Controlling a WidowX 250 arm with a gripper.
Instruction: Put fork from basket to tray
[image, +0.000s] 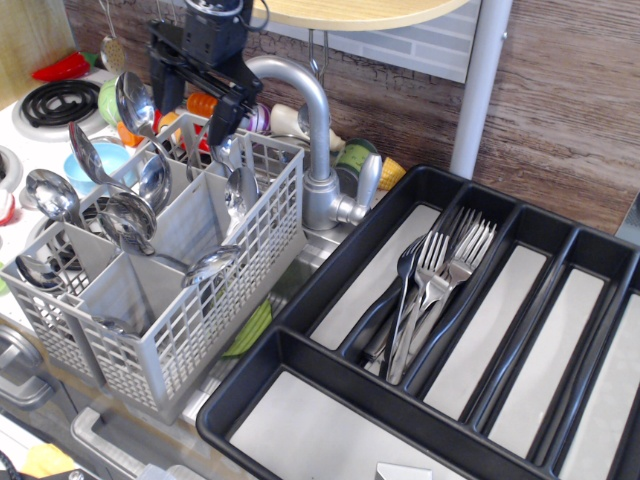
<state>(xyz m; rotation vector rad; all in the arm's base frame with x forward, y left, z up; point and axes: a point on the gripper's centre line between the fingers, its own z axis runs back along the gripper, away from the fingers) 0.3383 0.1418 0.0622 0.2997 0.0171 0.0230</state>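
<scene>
Forks (440, 275) lie in tray (330, 275); open-jawed gripper (190, 108) hangs empty over basket's (215, 320) crowded back edge.

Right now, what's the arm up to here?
The gripper hangs open over the back compartments of the grey basket, holding nothing. The basket shows mostly spoons; I can't pick out a fork in it from this view. Several forks already lie in one compartment of the black tray to the right.
</scene>
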